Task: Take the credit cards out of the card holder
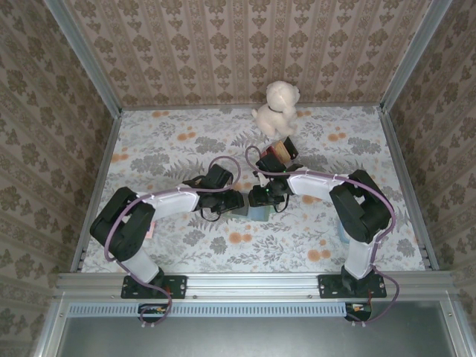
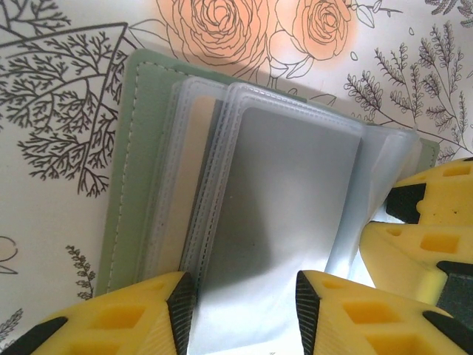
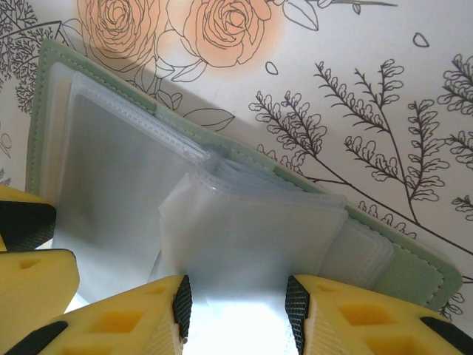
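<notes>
A: Entry 1, materials. What is the holder made of?

B: The card holder (image 2: 129, 185) lies open and flat on the table, mid-table where the 2 arms meet. Cover: sage-green, matte, leather-like, with a stitched seam along the rim and rounded corners. Inside: a stack of clear plastic sleeves (image 2: 295, 222), rectangular with ribbed welded edges, frosted where they overlap. 1 sleeve shows a pale tan insert; the top one looks flat grey.

A: Entry 2, pincers?

B: Left gripper (image 2: 246, 296): yellow moulded-plastic fingers with black pads, jaws about half apart, the top sleeve running between the pads. Pinched or merely pressed, I cannot tell. Right gripper (image 3: 236, 303): same build and same half gap, over a bunched, bulging fold of sleeves on the holder's other side. Its grip is likewise unclear.

A: Entry 3, surface and room?

B: Tablecloth (image 1: 171, 149): white, printed with orange roses and grey line-drawn sprigs. 3 walls (image 1: 223, 44) carry beige striped damask wallpaper, with aluminium rails (image 1: 253, 282) at the edges. A cream plush dog (image 1: 277, 106) stands at the far edge. A small red-and-dark block (image 1: 284, 150) sits just in front of it, apart from the holder.
</notes>
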`<state>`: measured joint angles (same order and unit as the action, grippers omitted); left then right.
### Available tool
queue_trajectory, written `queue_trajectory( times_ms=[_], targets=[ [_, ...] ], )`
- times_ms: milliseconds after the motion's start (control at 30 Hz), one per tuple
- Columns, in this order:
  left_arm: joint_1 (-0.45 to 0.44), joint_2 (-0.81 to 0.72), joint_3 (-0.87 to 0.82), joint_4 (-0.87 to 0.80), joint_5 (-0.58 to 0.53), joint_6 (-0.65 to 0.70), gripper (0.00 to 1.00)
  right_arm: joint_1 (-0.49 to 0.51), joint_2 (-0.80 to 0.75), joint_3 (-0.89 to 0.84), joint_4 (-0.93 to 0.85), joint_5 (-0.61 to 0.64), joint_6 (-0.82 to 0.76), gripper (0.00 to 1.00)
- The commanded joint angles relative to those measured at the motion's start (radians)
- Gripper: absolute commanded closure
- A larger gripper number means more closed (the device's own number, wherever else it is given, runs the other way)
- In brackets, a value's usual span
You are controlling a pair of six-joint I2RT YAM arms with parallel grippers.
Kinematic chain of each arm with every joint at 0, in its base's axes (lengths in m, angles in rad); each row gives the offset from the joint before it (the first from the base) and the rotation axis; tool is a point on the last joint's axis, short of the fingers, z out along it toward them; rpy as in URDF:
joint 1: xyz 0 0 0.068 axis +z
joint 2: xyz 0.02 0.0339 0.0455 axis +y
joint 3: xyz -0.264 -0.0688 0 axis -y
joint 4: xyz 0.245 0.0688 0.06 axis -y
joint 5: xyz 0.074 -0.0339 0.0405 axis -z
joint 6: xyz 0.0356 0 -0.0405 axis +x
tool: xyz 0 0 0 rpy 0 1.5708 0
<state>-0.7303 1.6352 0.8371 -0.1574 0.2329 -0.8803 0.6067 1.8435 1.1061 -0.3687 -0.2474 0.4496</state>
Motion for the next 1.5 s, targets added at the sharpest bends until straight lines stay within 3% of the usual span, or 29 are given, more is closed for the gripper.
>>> queue_trajectory(
  times_ms=[0, 167, 367, 867, 1467],
  targets=[
    [-0.01, -0.004, -0.012, 0.058, 0.068, -0.016, 0.57, -0.002, 0.05, -0.018, -0.038, 0.003, 0.013, 0.56],
    [0.002, -0.063, -0.05, 0.141, 0.121, -0.046, 0.57, -0.006, 0.051, -0.02, -0.039, 0.003, 0.015, 0.56],
    [0.017, -0.108, -0.044, -0.002, -0.003, -0.026, 0.55, -0.01, 0.051, -0.021, -0.037, 0.001, 0.018, 0.56],
    [0.032, -0.002, -0.008, -0.005, 0.023, 0.0, 0.47, -0.014, 0.056, -0.019, -0.04, -0.002, 0.019, 0.56],
    [0.022, -0.088, -0.048, 0.086, 0.104, -0.025, 0.6, -0.019, 0.048, -0.027, -0.032, -0.016, 0.027, 0.56]
  ],
)
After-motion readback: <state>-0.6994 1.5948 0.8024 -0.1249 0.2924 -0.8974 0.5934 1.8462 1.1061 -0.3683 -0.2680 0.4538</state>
